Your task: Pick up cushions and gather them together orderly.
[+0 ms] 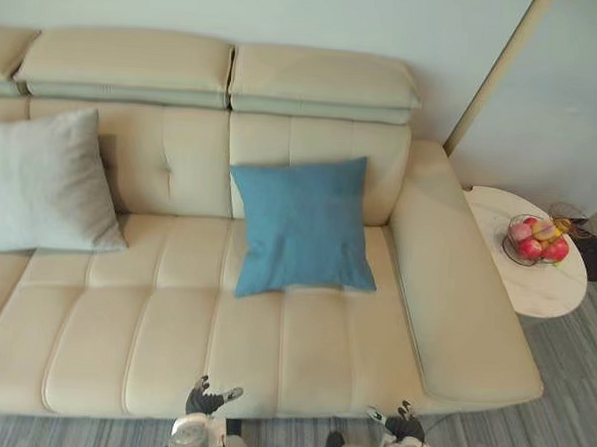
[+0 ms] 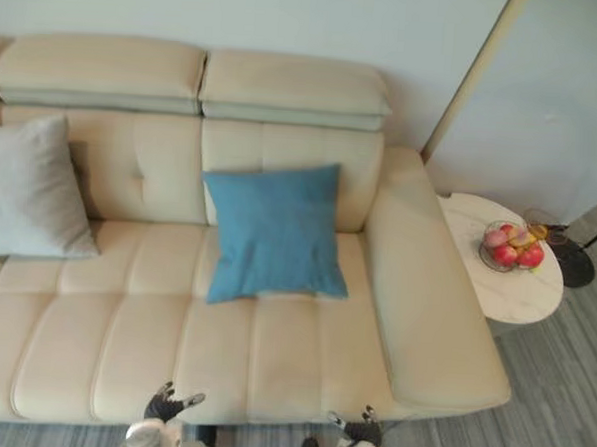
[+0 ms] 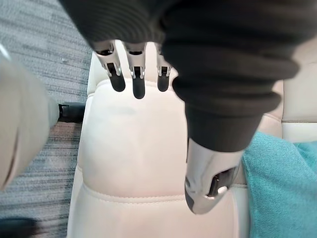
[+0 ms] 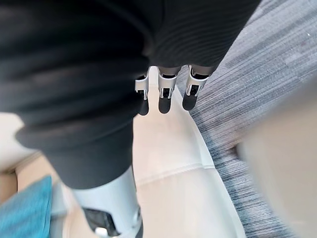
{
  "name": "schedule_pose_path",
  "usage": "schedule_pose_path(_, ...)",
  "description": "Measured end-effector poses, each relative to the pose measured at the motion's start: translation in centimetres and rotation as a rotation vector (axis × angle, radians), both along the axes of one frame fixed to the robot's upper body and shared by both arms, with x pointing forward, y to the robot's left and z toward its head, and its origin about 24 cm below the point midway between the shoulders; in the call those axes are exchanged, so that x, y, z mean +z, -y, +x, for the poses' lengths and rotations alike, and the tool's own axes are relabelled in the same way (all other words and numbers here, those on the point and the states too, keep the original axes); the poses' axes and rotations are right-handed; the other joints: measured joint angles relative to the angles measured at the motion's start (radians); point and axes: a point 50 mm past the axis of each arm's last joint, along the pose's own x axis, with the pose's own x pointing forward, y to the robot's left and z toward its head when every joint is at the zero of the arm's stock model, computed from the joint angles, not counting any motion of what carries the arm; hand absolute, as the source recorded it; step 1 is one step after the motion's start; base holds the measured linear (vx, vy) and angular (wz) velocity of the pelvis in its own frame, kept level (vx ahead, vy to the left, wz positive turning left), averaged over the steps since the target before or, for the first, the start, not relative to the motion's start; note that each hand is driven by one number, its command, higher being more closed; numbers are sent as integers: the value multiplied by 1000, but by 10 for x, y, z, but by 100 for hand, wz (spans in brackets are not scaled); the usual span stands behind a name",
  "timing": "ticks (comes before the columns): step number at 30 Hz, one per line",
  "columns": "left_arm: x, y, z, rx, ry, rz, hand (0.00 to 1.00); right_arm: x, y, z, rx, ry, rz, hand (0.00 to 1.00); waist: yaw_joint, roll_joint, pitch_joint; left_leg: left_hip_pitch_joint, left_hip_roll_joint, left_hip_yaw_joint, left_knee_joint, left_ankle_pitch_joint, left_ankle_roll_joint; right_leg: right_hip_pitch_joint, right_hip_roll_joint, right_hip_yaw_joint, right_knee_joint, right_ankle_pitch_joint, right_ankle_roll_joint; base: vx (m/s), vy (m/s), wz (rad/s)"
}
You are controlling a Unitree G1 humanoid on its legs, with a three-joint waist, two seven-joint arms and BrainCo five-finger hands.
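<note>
Open sofa seat (image 1: pixel 153 316) lies between grey cushion (image 1: pixel 40 185) and blue cushion (image 1: pixel 300 224); armrest (image 1: pixel 460 292) bounds the right.

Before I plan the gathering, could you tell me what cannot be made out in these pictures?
Grey cushion: its left part is cut off by the left edge of both eye views.
Sofa: runs past that same edge, so what lies there is unseen.
Blue cushion: in the left wrist view, mostly cut off by the picture's edge.
Fruit in the bowl: too small to name.
</note>
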Motion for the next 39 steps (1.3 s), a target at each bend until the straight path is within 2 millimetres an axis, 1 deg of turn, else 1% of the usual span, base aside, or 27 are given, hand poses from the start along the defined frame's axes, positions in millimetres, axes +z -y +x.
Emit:
schedule_pose_path(1,0,-3,-2,4,2,8,0,0,0,-2,0,-4,0,0,4,-19,-11,-32,-10,-12,40,7,-8,24,-32,9,69,17,6,-56,-141,42)
schedule_pose_path(2,1,-5,-3,7,2,13,0,0,-1,-1,6,-3,0,0,6,-33,-18,-50,-16,-12,62,8,-9,41,-48,19,65,47,17,-133,-177,20)
schedule_pose_path(3,4,-6,3,17,22,13,0,2,-1,6,9,15,0,0,15,-31,-15,-80,-11,-10,101,3,-12,32,-20,12,31,32,36,-178,-101,3)
schedule_pose_path(4,2,3,2,27,19,-16,0,4,5,10,3,26,-18,0,28,-5,-18,-107,-12,-10,146,-25,-17,49,-1,16,-33,20,47,-146,-31,-5)
schedule_pose_path(5,2,7,3,25,22,-26,0,4,11,9,2,23,-36,0,36,17,-22,-104,-1,-9,139,-22,1,83,13,21,-52,-14,57,-151,-38,-9)
schedule_pose_path(6,3,9,4,28,36,-30,0,4,10,9,1,21,-38,0,48,1,-10,-108,-5,15,148,-2,-6,102,-2,38,-66,-88,34,-121,-105,-10)
schedule_pose_path(7,4,8,8,31,43,-29,0,5,8,13,3,30,-34,0,50,-7,-12,-134,-8,17,171,0,-8,106,-2,31,-106,-132,7,-174,-194,-13)
schedule_pose_path(9,5,15,11,9,50,-42,0,9,8,23,12,59,-42,0,54,19,-1,-160,22,11,178,23,-32,146,28,-3,-221,-178,-31,-236,-192,-16)
schedule_pose_path(10,5,18,12,-14,50,-43,0,11,7,26,25,73,-48,0,52,36,8,-172,45,0,168,55,-40,171,55,-29,-273,-202,-72,-377,-236,10)
schedule_pose_path(11,5,20,11,-29,44,-43,0,12,7,26,31,77,-54,0,39,58,20,-162,59,-5,113,118,-25,168,80,-57,-274,-191,-92,-430,-205,38)
schedule_pose_path(12,4,23,10,-39,38,-48,0,11,9,23,27,68,-57,0,28,63,22,-146,61,5,64,131,-7,167,82,-80,-278,-185,-102,-435,-141,76)
schedule_pose_path(13,5,24,13,-47,46,-49,0,7,7,13,14,39,-49,0,19,51,31,-137,62,34,39,69,-8,168,65,-134,-285,-175,-128,-386,-89,67)
schedule_pose_path(14,8,23,19,-48,71,-42,0,6,10,9,-7,26,-57,0,19,24,47,-140,55,51,131,39,11,166,35,-150,-287,-166,-137,-232,-47,50)
schedule_pose_path(15,9,22,20,-48,71,-41,0,6,13,8,-19,22,-63,0,19,17,50,-140,43,46,208,24,20,164,22,-149,-296,-155,-135,-249,-41,18)
schedule_pose_path(16,6,23,16,-47,55,-44,0,6,18,7,-28,21,-74,0,4,21,43,-131,25,40,335,-44,15,155,8,-150,-317,-130,-129,-187,6,12)
schedule_pose_path(17,5,23,14,-45,49,-46,0,6,19,7,-28,21,-78,0,-3,27,37,-131,25,39,369,-88,13,146,6,-151,-327,-117,-126,-257,71,6)
schedule_pose_path(19,2,26,9,-42,26,-56,0,4,19,3,-31,5,-72,0,-5,49,25,-103,31,22,469,-240,-15,105,4,-142,-341,-72,-108,-122,177,-4)
schedule_pose_path(20,1,25,6,-38,16,-57,0,3,18,1,-31,-3,-67,0,-5,54,22,-93,32,18,469,-258,-22,99,4,-141,-340,-65,-103,-95,217,-9)
schedule_pose_path(21,0,27,5,-32,11,-63,0,1,19,-1,-40,-14,-62,0,-6,55,24,-79,25,20,440,-273,-34,101,15,-129,-353,-49,-84,-141,179,-11)
schedule_pose_path(22,-2,22,2,-30,-4,-51,0,-1,14,-3,-52,-23,-38,0,-10,44,17,-44,-5,23,363,-269,-31,109,10,-102,-399,-30,-68,-146,172,-12)
schedule_pose_path(24,-4,13,-4,-28,-27,-30,0,-5,8,-10,-53,-51,-8,0,-13,11,-5,13,-46,52,250,-222,-10,143,-11,-73,-485,16,-66,-110,134,-15)
schedule_pose_path(25,-6,10,-8,-28,-42,-23,0,-7,8,-14,-55,-67,-5,0,-16,5,-13,43,-70,64,190,-201,-10,160,-19,-55,-527,40,-62,-92,114,-12)
schedule_pose_path(28,-8,4,-15,-42,-77,-5,0,-8,13,-16,-64,-78,-11,0,-26,0,-24,80,-113,60,79,-158,-5,165,-34,-29,-580,73,-60,-100,72,-2)
schedule_pose_path(31,-11,1,-21,-53,-108,9,0,-9,17,-21,-96,-89,-10,0,-30,10,-35,103,-138,37,9,-125,-2,171,-32,-24,-612,80,-65,-40,34,0)
schedule_pose_path(35,-14,-2,-27,-63,-134,21,0,-12,20,-28,-115,-120,-2,0,-31,10,-39,161,-150,14,-65,-79,5,205,-27,-22,-641,96,-64,63,-6,-2)
schedule_pose_path(38,-15,-8,-30,-68,-149,35,0,-14,20,-32,-139,-131,15,0,-31,4,-45,167,-151,7,-74,-69,17,212,-22,-19,-650,105,-53,109,-23,1)
schedule_pose_path(39,-18,-16,-42,-60,-195,50,0,-15,29,-37,-132,-159,2,0,-54,-4,-22,267,-157,-12,-164,-66,15,276,-17,-26,-664,84,-58,0,0,0)
